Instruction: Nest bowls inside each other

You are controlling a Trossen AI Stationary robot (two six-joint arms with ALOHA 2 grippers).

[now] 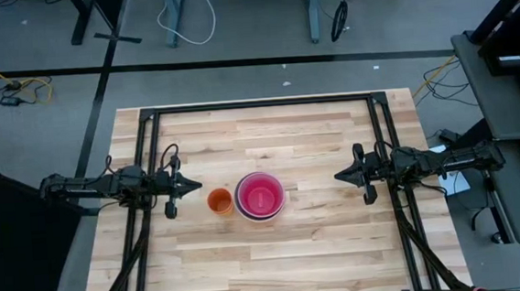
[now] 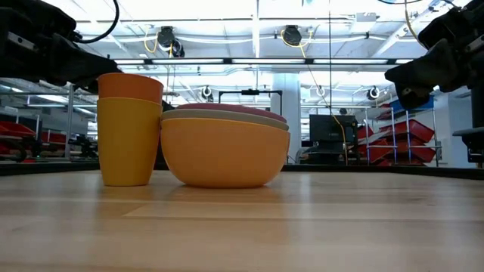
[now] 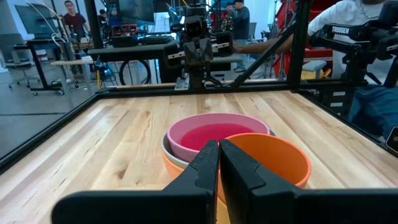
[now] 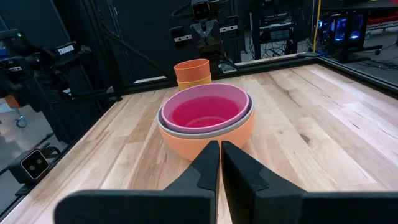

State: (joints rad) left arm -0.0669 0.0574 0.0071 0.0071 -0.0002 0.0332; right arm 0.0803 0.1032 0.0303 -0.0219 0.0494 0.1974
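The bowls stand nested in one stack at the table's middle: an orange bowl rests with its bottom on the wood, a grey one sits in it, and pink ones lie inside, magenta innermost. Left of the stack stand two narrow cups, an orange one nested in an amber one. My left gripper hovers shut at the table's left, pointing level at the cups. My right gripper hovers shut at the right, pointing level at the stack.
A black metal frame runs around the table top along its far, left and right sides. Bare wood lies on the near and far sides of the stack. People and workshop gear show beyond the table's edges in the wrist views.
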